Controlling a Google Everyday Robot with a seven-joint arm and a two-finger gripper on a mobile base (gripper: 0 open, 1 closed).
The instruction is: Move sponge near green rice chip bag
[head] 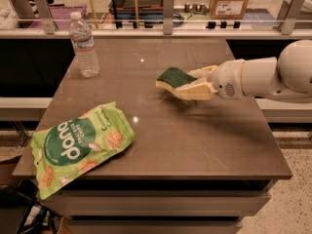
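Note:
The sponge (174, 78), dark green on top with pale yellow foam below, is held off the brown table (195, 130) near its middle right. My gripper (191, 83) reaches in from the right on a white arm and is shut on the sponge. The green rice chip bag (78, 145) lies flat at the table's front left corner, hanging slightly over the edge. The sponge is well to the right of and behind the bag.
A clear plastic water bottle (84, 45) stands upright at the table's back left. A railing and shelves with boxes (229, 1) run behind the table. The floor drops away at the table's front and right edges.

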